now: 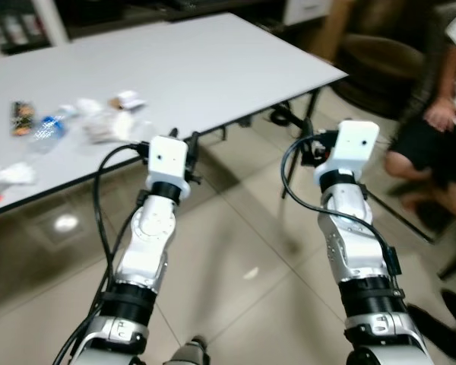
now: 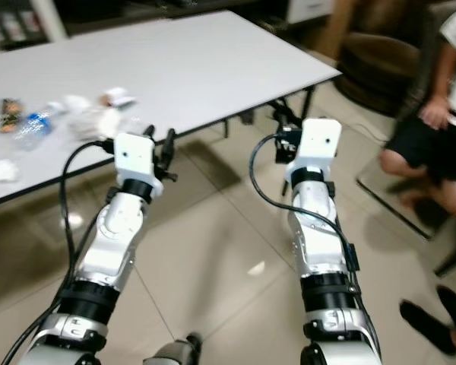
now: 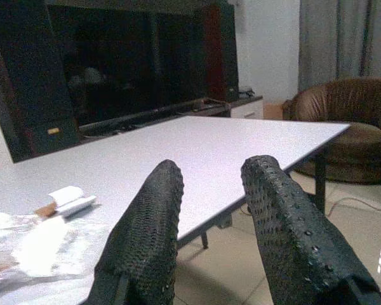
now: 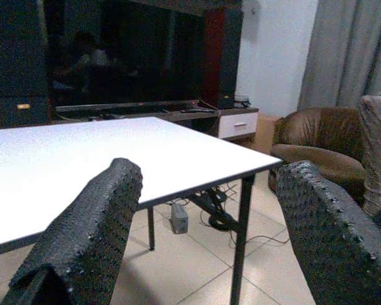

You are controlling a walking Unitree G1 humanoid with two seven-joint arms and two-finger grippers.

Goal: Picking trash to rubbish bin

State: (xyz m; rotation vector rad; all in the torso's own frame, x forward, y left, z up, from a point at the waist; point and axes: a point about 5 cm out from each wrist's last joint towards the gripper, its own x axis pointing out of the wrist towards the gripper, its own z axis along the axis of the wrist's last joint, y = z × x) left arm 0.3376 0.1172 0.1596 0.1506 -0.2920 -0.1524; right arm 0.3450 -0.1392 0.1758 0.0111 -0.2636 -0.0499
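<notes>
Trash (image 1: 106, 122) lay scattered on the white table (image 1: 213, 68), crumpled wrappers just to the left of the left gripper (image 3: 209, 216), whose fingers stood parted and empty. The right gripper (image 4: 203, 235), wide open, hung past the table's edge, near a seated person (image 1: 441, 129)

White table (image 1: 213, 68), beige floor tiles (image 1: 235, 258), brown armchair (image 4: 317, 143), black dimpled tool fingers (image 3: 146, 235).

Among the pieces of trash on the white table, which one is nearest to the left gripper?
The crumpled clear plastic wrapper, lying at the table's near edge just to the left of the left gripper. The plastic bottle and dark snack packet lie farther away.
</notes>
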